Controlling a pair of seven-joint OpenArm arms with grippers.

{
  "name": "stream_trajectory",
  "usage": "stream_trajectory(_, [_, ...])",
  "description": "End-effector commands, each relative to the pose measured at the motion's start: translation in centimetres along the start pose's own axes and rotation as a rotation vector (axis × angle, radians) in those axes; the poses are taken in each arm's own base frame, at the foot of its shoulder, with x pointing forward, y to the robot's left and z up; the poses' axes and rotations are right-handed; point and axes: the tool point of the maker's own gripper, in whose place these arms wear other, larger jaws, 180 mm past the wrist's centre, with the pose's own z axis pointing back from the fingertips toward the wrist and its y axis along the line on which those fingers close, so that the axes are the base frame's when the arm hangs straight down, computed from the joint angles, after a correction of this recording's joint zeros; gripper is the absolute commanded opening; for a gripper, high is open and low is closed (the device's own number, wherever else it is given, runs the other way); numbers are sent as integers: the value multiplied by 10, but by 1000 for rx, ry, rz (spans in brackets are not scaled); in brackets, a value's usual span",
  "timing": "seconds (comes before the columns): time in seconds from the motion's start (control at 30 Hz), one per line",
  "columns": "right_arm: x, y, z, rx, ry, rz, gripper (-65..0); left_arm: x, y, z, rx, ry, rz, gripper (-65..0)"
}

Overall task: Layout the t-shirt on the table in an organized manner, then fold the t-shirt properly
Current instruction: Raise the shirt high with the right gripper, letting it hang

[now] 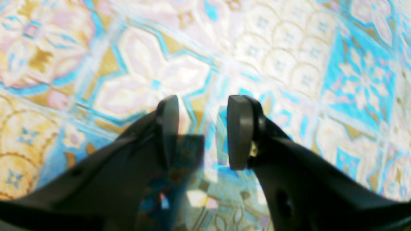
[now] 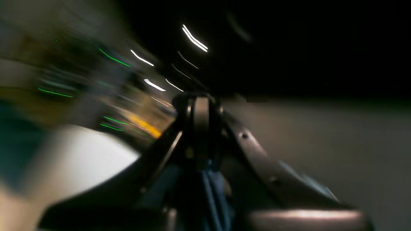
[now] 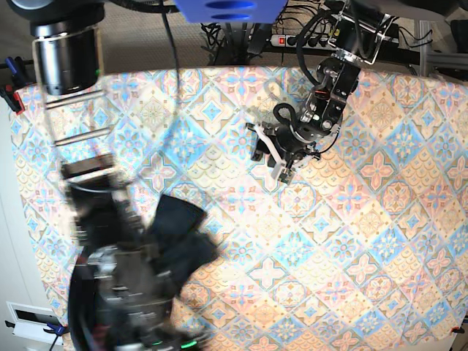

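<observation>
The black t-shirt (image 3: pixel 179 234) hangs over the near left of the table (image 3: pixel 365 219), held up by my blurred right arm (image 3: pixel 110 241). In the right wrist view my right gripper (image 2: pixel 200 99) is shut, and dark fabric (image 2: pixel 212 192) trails from its fingers toward the camera. The background there is smeared by motion. My left gripper (image 3: pixel 265 159) hovers over the table's far middle, well away from the shirt. In the left wrist view the left gripper (image 1: pixel 202 106) is open with nothing between its pads, and only patterned cloth (image 1: pixel 289 48) lies below.
A power strip and cables (image 3: pixel 292 36) lie behind the table's far edge. A blue part (image 3: pixel 227 9) hangs at the top middle. The right arm's dark cylinder (image 3: pixel 66 51) stands over the far left corner. The table's left edge (image 3: pixel 18 219) runs close to the right arm.
</observation>
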Motion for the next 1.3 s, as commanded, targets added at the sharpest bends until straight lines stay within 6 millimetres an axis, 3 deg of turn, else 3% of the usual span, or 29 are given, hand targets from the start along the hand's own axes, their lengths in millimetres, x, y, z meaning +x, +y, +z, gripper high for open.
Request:
stream_trajectory(0.0, [-10,-31,-2,-85,36,16,-650,17,2,3,1,-50,-13,-410])
stream_trajectory(0.07, [-22,-22,-8,-64,72,10,-650,12,1,4,0,-41,-6,-410])
stream_trajectory(0.17, [-68,-3,-19,-11,185,18,-650,7,1,4,1,-32,-3,-410])
stream_trajectory(0.27, [-85,9,-23,19,209,22,-650,7,0,4,-2,-32,-3,-410])
stream_trajectory(0.33, [-74,26,-26,46,197,2,-650,7,-1,4,-3,-33,-2,-410])
stream_trajectory(0.43, [-41,76,-32,131,159,-40,-650,6,0,4,-2,-31,-2,-410])
stream_trajectory(0.53, [-43,101,-31,184,164,2,-650,-1,-1,5,-2,-19,5,-410])
stream_trajectory(0.73, [-17,144,-21,276,78,122,-650,-3,-3,6,-3,-73,18,-410])
stream_trajectory(0.9, [-12,145,-20,278,60,117,-650,-10,-4,2,-5,-64,27,-410])
stream_trajectory(1.03, [-24,122,-27,230,93,50,-650,-13,-3,0,-2,-57,31,-410])
stream_trajectory(1.1, [-49,102,-34,187,153,-23,-650,-13,-3,0,-2,-57,31,-410])
stream_trajectory(1.2, [-130,81,-36,135,333,-186,-650,-13,-3,0,-2,-57,31,-410])
stream_trajectory(1.27, [-194,90,-24,129,468,-312,-650,-14,-3,0,-1,-54,32,-410])
